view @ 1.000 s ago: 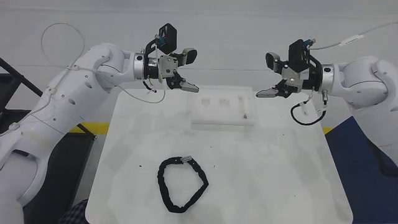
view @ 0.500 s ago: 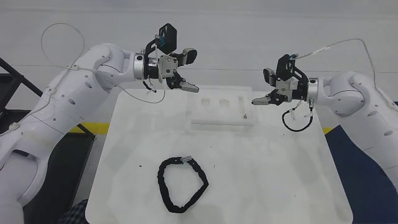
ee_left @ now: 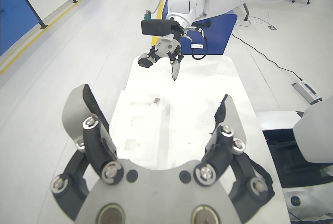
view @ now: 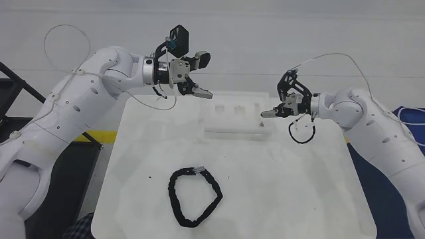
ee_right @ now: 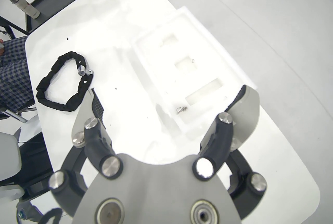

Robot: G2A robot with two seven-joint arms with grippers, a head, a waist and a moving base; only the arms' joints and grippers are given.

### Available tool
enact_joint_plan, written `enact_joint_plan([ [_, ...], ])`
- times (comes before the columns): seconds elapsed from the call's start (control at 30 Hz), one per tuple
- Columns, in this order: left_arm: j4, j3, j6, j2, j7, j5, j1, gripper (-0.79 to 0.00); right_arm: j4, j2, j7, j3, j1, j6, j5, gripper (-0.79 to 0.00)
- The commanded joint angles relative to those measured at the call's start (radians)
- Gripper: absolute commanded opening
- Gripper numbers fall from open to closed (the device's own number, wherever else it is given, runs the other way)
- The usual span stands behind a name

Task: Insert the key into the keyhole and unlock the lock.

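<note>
The key [ee_right: 181, 110] lies flat on the sunken floor of the white foam tray [ee_right: 193, 21], near one end. It is just beside the longest of the tray's three rectangular recesses and not inside it. Through the right wrist camera, the key falls within the gap of the right gripper [ee_right: 169, 95], below both fingers and touching neither. That gripper's jaws are spread wide. From above, the right gripper [view: 279, 99] hangs over the tray's [view: 226, 130] end where the key [view: 263, 124] rests, with its lower fingertip nearest the key.

The left gripper [view: 204, 76] is also spread wide and holds nothing. It hovers at the tray's opposite end, well apart from the key. In its wrist camera the key [ee_left: 156, 99] lies far out between its jaws, with the right gripper [ee_left: 158, 69] beyond.

The chain lock [view: 172, 198] is a closed black loop with a metal cylinder. It lies on the table [view: 299, 192], well apart from both sets of jaws and outside the tray.
</note>
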Motion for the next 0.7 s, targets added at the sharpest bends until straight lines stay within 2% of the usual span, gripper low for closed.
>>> enact_joint_plan([
  [0.0,0.0,0.0,0.0,0.0,0.0,0.0,0.0,0.0,0.024,-0.012,0.016,-0.012,0.006,0.016,0.012,0.0],
  [0.17,0.0,0.0,0.0,0.0,0.0,0.0,0.0,0.0,0.056,-0.052,0.076,-0.064,0.021,0.063,-0.004,0.0],
  [0.43,0.0,0.0,0.0,0.0,0.0,0.0,0.0,0.0,0.154,-0.13,0.187,-0.131,0.042,0.173,0.076,0.0],
  [0.67,0.0,0.0,0.0,0.0,0.0,0.0,0.0,0.0,0.26,-0.188,0.232,-0.146,0.066,0.296,0.146,0.0],
])
